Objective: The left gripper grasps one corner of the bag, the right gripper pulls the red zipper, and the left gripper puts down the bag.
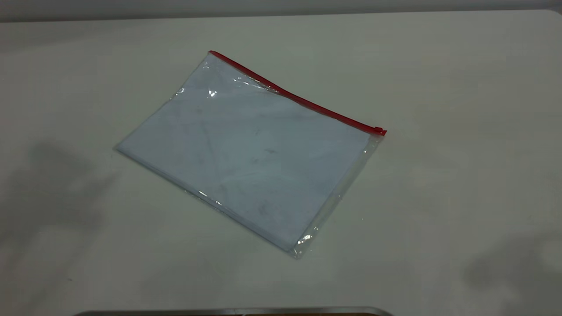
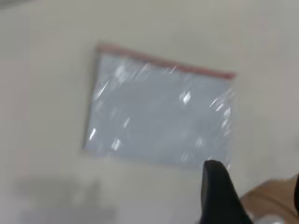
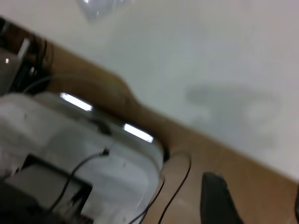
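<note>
The bag (image 1: 246, 149) lies flat on the white table, a clear pouch with a white sheet inside. The red zipper (image 1: 290, 94) runs along its far long side, with the slider tab (image 1: 378, 130) at the right end. The corner (image 1: 211, 53) is at the strip's far left end. Neither gripper shows in the exterior view. In the left wrist view the left gripper (image 2: 256, 196) is open and empty, off the bag (image 2: 159, 112) near its wide clear margin. The right gripper (image 3: 254, 203) is open and empty over the table's wooden edge, far from the bag.
A white housing with cables (image 3: 70, 154) stands beside the right gripper beyond the table edge. A grey metal edge (image 1: 232, 311) shows at the table's near side. Arm shadows fall on the table at the left (image 1: 52, 188) and right (image 1: 518, 267).
</note>
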You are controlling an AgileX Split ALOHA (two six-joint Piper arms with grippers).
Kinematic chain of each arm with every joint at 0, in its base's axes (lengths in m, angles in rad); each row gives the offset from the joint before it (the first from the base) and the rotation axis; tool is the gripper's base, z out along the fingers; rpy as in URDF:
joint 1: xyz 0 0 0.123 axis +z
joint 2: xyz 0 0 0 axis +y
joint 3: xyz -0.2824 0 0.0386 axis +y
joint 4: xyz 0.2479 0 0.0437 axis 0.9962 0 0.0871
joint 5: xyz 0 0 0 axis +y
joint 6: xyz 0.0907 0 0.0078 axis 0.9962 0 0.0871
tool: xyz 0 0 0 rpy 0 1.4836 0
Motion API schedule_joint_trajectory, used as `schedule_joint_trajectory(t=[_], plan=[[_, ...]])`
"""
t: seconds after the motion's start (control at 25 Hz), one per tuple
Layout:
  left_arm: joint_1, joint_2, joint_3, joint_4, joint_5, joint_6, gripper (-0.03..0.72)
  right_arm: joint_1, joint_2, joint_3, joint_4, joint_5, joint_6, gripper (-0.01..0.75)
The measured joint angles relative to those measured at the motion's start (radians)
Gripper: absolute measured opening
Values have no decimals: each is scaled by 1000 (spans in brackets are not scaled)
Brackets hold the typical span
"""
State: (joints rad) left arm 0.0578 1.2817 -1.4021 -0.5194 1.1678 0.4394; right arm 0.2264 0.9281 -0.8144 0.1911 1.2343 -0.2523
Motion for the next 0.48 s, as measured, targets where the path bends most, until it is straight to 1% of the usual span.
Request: schedule_joint_trajectory(t=[0.16, 0.28, 0.48], plan=[[0, -175, 210, 141, 0, -98, 446, 0, -136, 176, -13, -32, 68, 436], [0, -316, 370, 231, 0, -170, 447, 0, -246, 273, -33, -59, 118, 436], [0, -572, 582, 366, 0, -253, 446, 0, -413, 329, -103, -125, 147, 436]])
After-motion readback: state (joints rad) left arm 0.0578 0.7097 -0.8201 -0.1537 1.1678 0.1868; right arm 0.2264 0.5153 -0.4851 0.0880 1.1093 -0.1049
